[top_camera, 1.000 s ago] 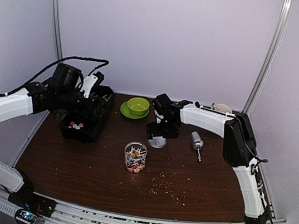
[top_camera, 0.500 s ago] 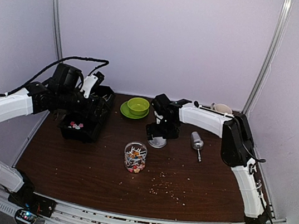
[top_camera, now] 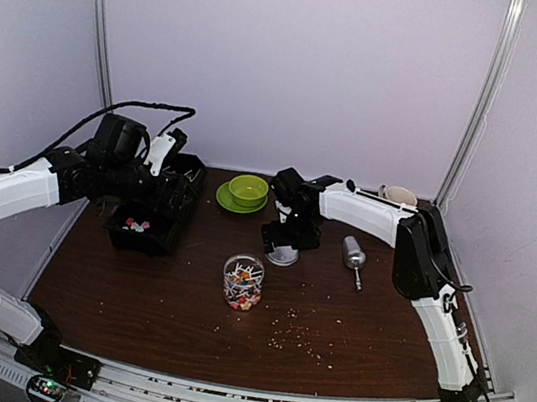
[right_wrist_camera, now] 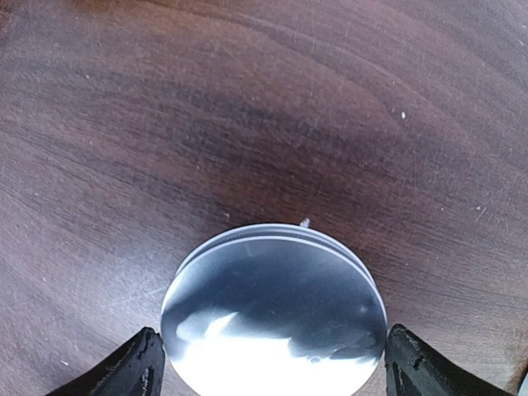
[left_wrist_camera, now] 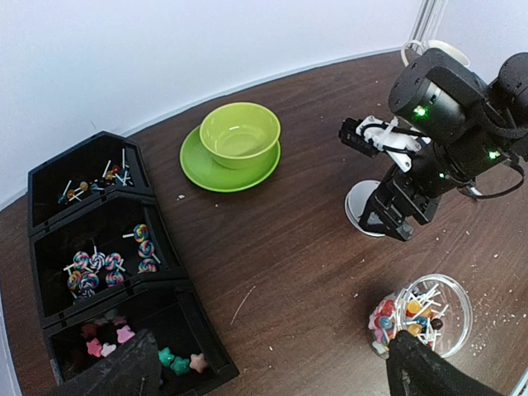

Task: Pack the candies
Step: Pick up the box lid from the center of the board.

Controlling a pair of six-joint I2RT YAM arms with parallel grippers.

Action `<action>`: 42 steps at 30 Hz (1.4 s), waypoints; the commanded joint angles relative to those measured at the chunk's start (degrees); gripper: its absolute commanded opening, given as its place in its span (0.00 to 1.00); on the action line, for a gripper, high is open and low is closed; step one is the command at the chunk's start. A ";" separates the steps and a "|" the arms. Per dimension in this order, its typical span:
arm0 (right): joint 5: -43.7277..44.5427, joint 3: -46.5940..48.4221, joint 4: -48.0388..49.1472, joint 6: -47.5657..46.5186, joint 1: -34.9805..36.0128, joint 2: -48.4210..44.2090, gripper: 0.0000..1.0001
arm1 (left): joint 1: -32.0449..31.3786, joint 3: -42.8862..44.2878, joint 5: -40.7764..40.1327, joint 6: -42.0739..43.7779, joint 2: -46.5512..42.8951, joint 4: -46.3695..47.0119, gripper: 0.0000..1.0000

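A clear jar of mixed candies and lollipops stands mid-table; it also shows in the left wrist view. A black tray with three compartments holds star candies and lollipops. My left gripper hangs open and empty above the tray's near end. My right gripper is low over a round silver lid that lies flat on the table. It is open, one fingertip at each side of the lid's rim.
A green bowl on a green saucer stands at the back centre. A metal scoop lies right of the lid. Pale crumbs are scattered at front right. A pale object sits at the back right edge.
The right arm's elbow has shifted slightly left; its gripper stays over the lid. The left arm has not moved.
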 commanded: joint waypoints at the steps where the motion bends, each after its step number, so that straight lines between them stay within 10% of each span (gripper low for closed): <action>1: -0.01 1.71 -1.79 -0.83 0.25 1.41 0.93 | 0.40 0.17 0.37 -0.06 0.01 1.55 0.98; 24: -0.01 1.53 -3.01 -2.75 0.27 0.98 0.87 | 0.50 0.15 0.97 -0.11 0.36 1.48 0.98; 42: -4.76 -21.44 -0.82 -14.36 -0.23 -29.41 0.88 | -0.67 -8.09 5.33 -10.16 -0.66 10.71 0.98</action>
